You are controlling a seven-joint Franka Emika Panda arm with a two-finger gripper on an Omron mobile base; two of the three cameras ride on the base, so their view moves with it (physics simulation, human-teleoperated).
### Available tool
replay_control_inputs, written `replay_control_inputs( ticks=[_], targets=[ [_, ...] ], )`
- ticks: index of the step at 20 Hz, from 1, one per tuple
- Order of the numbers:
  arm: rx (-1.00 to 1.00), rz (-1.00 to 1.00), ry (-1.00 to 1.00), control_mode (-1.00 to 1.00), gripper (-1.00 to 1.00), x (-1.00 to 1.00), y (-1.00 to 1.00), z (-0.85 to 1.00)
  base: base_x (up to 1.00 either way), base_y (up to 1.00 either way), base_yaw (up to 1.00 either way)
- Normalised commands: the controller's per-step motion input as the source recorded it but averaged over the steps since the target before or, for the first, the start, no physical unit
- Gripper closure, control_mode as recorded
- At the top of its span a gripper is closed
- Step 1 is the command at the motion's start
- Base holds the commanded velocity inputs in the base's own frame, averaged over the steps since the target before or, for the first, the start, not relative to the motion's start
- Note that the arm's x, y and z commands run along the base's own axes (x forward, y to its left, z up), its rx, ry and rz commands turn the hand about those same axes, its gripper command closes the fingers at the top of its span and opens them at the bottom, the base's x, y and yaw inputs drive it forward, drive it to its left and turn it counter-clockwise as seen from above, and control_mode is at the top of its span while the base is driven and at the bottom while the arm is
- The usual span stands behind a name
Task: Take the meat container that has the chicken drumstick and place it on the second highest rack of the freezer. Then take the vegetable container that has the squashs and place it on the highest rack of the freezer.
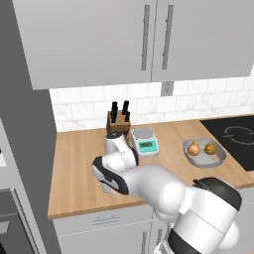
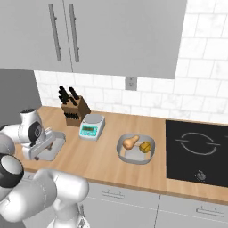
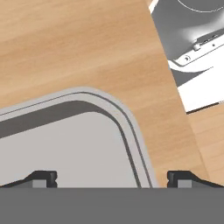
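The gripper [image 3: 112, 177] points down over a grey tray-like container [image 3: 65, 144] near the front left part of the counter [image 1: 79, 163], its two fingertips [image 3: 43, 178] spread wide apart with nothing between them. In the hand view one rounded corner of this container and part of its pale flat floor lie between the tips; its rim curves past just inside one fingertip, and bare wood shows beyond it. Whatever the container carries is out of sight there. In the right base view the same container [image 2: 54, 147] sits just beside and partly under the hand [image 2: 38, 144], with a small reddish-brown bit showing at its rim; whether that is the chicken drumstick cannot be told. In the left base view the arm's elbow covers the container completely.

The second container [image 2: 136, 149], a grey oval tray, stands well apart, towards the middle of the counter beside the black cooktop [image 2: 198, 151]. It holds two squashes [image 2: 130, 142], one tan with a neck, one rounder and yellower.

A digital kitchen scale [image 2: 91, 126] and a knife block [image 2: 73, 109] stand near the back wall between the two containers. Part of the robot's white base appears at the hand view's edge, cut off. A dark grey slab [image 1: 25, 124] rises at the counter's left end, cropped too much to identify.
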Motion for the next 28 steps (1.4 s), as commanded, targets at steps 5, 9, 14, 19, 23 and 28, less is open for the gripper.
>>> replay_control_inputs(
  ticks=[5,9,14,19,23,28],
  targets=[
    [-0.01,-0.05,0.04,-1.00,-1.00,0.17,0.00,-0.22,0.00,0.00,0.00],
    [-0.02,-0.06,0.04,-1.00,-1.00,0.04,0.00,-0.27,0.00,0.00,0.00],
    [0.00,-0.01,0.00,-1.00,-1.00,-0.19,-0.02,-0.16,0.00,0.00,0.00],
    [0.00,0.00,0.06,-1.00,-1.00,-0.13,-0.11,-0.07,0.00,0.00,0.00],
    [0.00,0.00,0.16,-1.00,-1.00,0.14,0.00,-0.16,0.00,0.00,0.00],
    [0.00,0.07,0.13,-1.00,1.00,0.03,0.02,-0.38,0.00,0.00,0.00]
  ],
)
